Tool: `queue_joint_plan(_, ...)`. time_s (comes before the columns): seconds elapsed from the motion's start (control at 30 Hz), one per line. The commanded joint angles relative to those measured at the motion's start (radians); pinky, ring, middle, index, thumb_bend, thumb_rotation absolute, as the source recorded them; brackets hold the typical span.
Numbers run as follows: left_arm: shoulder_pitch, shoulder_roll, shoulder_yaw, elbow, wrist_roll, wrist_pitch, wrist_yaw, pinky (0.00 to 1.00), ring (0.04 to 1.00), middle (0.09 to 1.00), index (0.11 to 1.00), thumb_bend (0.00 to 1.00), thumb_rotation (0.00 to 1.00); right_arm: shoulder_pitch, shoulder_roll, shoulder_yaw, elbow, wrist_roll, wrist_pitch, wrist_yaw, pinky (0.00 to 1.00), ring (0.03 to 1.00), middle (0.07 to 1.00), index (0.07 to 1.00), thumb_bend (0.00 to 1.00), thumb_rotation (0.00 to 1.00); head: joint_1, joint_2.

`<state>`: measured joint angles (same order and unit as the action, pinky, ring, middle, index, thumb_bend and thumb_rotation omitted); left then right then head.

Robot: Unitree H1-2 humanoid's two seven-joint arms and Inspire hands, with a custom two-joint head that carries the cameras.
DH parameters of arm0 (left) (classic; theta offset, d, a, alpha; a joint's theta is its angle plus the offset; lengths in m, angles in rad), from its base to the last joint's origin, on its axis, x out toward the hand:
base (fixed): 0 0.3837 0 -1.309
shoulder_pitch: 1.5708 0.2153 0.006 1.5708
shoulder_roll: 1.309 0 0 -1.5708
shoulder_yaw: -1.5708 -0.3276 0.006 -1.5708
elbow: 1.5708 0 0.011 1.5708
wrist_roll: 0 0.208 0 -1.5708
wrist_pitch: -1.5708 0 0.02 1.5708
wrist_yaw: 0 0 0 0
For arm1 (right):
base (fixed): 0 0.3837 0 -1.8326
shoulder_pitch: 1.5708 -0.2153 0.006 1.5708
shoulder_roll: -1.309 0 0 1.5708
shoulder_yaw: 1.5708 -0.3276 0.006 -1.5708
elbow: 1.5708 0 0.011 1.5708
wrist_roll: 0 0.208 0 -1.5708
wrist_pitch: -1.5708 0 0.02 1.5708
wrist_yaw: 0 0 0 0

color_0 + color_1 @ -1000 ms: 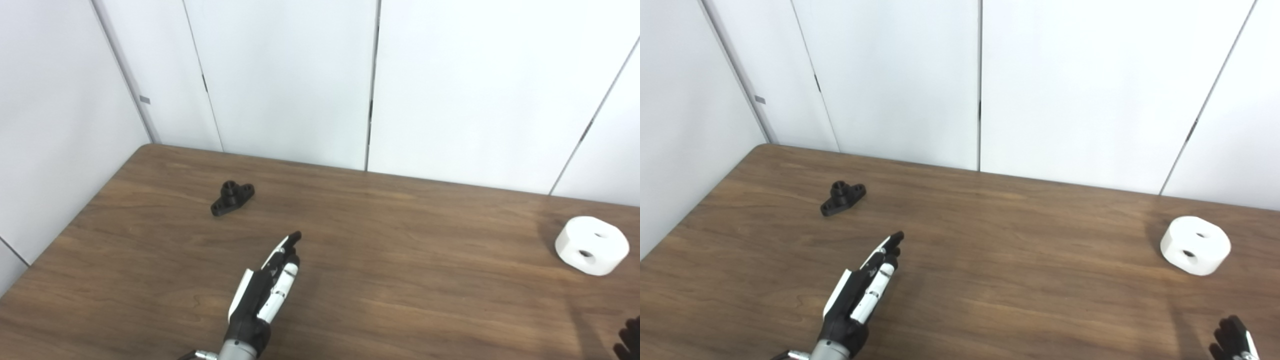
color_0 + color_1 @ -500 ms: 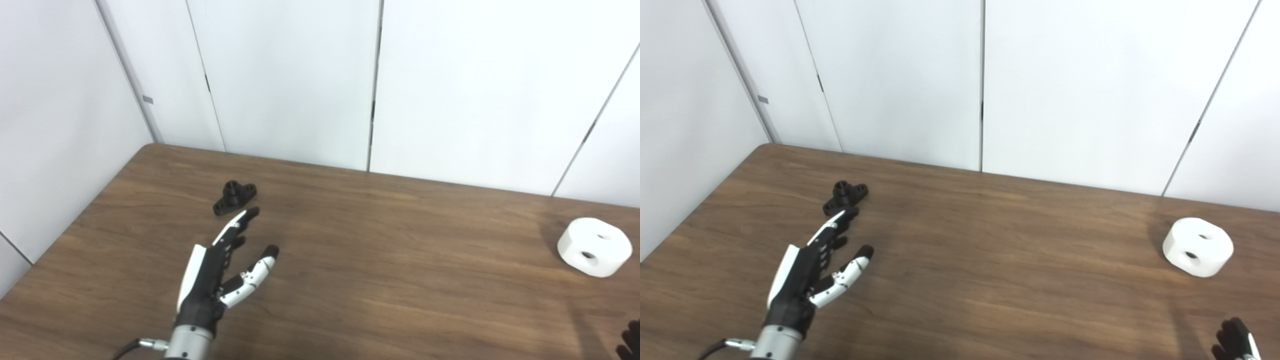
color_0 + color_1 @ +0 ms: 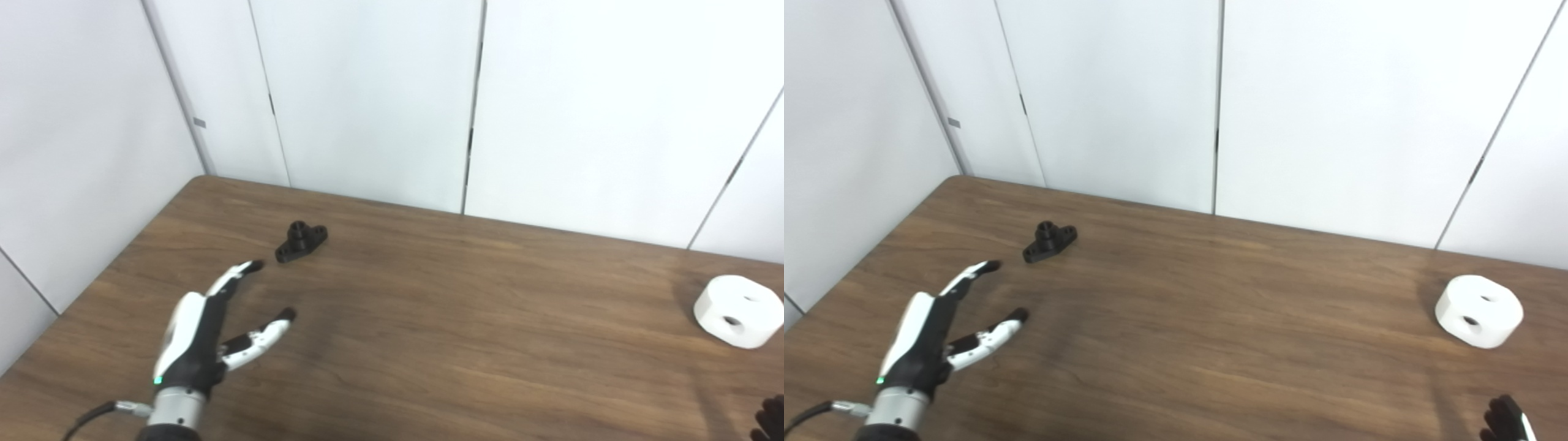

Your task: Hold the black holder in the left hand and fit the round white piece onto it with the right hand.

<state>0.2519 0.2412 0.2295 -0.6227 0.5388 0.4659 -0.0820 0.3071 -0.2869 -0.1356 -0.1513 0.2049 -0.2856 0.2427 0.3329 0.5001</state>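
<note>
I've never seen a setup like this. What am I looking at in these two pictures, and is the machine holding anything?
Both pictures come from two cameras set side by side in a humanoid robot's head, so they show the same scene from spots slightly apart, looking down at a brown wooden table against white wall panels.

The black and white thing at lower left is the robot's left hand, at the end of its arm. It is open, fingers and thumb spread, and holds nothing. Just beyond its fingertips lies a small black holder, not touched.

Far to the right sits a round white piece with two holes in its top. At the bottom right corner only the dark tips of the right hand show, so I cannot tell whether it is open or shut. Nothing is held yet.
</note>
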Motion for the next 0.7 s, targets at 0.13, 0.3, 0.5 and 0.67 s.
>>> queue_joint_plan(0.13, -0.055, 0.025, -0.011, 0.075, 0.065, -0.031, 0.049, 0.86, 0.936, 0.939, 0.874, 0.74, 0.34, 0.018, 0.008, 0.008, 0.052, 0.001, 0.01, -0.004, 1.0, 1.0, 1.0, 1.0, 0.66, 1.0, 0.001, 0.003)
queue_joint_plan(0.3, -0.103, 0.043, -0.026, 0.15, 0.124, -0.024, 0.068, 0.86, 0.947, 0.936, 0.878, 0.77, 0.39, 0.02, 0.01, 0.009, 0.049, -0.01, 0.014, -0.01, 1.0, 1.0, 1.0, 1.0, 0.66, 1.0, -0.002, 0.004)
queue_joint_plan(0.5, -0.168, 0.072, -0.039, 0.236, 0.156, -0.027, 0.082, 0.84, 0.944, 0.935, 0.867, 0.79, 0.41, 0.021, 0.012, 0.012, 0.05, -0.007, 0.015, -0.009, 1.0, 1.0, 1.0, 1.0, 0.64, 1.0, -0.006, 0.005)
queue_joint_plan(0.67, -0.23, 0.089, -0.049, 0.301, 0.169, -0.006, 0.076, 0.83, 0.94, 0.928, 0.856, 0.81, 0.43, 0.026, 0.012, 0.015, 0.039, -0.012, 0.021, -0.011, 1.0, 1.0, 1.0, 1.0, 0.64, 1.0, -0.01, 0.006)
